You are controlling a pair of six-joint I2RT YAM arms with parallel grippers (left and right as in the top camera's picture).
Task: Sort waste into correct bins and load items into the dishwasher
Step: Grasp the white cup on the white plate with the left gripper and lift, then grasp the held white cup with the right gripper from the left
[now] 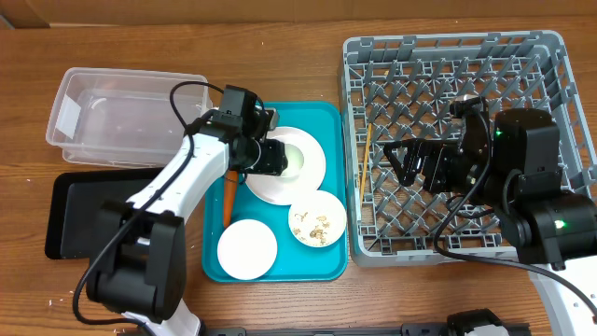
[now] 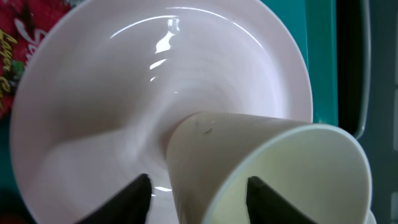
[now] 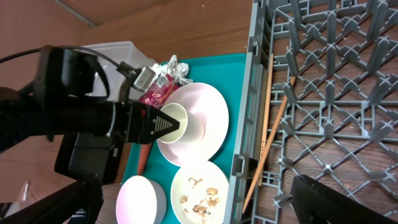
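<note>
A small white cup point(image 2: 249, 149) stands upright on the pale pink plate point(image 1: 303, 173) in the teal tray. My left gripper point(image 2: 199, 193) is open, with one finger on each side of the cup's wall near the rim; it also shows in the overhead view point(image 1: 275, 154). A red wrapper point(image 3: 158, 90) and silver foil point(image 3: 177, 67) lie beside the plate. A white bowl with tan crumbs point(image 1: 317, 220) and an upturned white bowl point(image 1: 247, 248) sit at the tray's front. My right gripper point(image 1: 401, 161) is open and empty above the grey dish rack point(image 1: 560, 75).
The clear tub point(image 1: 103, 103) stands at the back left and the black tray point(image 1: 79, 210) in front of it. The teal tray point(image 1: 326, 117) sits in the middle. An orange stick-like object point(image 1: 229, 201) lies on it. Wooden chopsticks point(image 1: 365, 159) lie at the rack's left edge.
</note>
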